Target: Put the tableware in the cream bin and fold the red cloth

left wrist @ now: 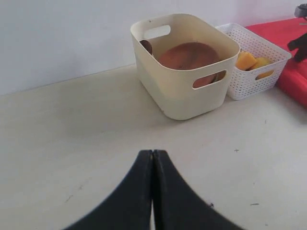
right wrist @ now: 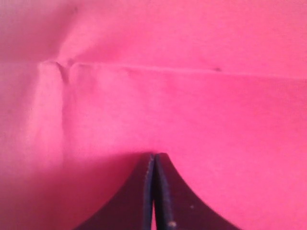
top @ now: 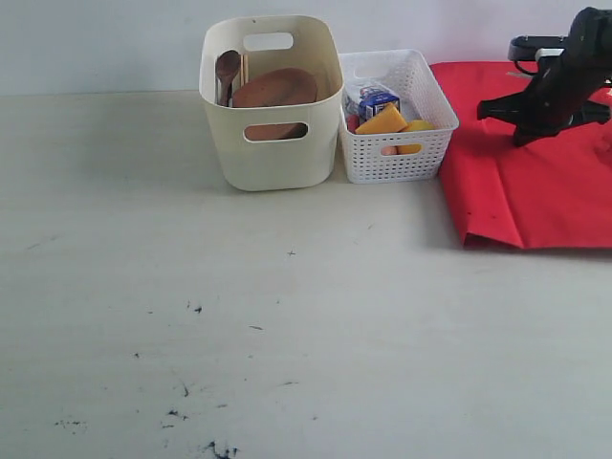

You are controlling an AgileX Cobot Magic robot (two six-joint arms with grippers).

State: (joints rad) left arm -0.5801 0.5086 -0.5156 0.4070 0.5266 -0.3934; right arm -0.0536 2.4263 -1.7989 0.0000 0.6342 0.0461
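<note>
Plate (top: 275,88) and spoon (top: 228,65) sat in the bin (top: 273,163), cloth (top: 535,182) lay folded (apparently) — left gripper (left wrist: 152,152) and right gripper (right wrist: 154,156) closed, empty.

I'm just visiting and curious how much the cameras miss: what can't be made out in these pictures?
Cream bin, exterior view: its wall and the brown plate hide whatever lies below; a wooden spoon pokes up.
Red cloth, exterior view: cut off by the right edge, partly covered by the black arm.
White basket: its wall hides the lower contents.
Right gripper, right wrist view: blurred close-up; contact with the cloth unclear.
</note>
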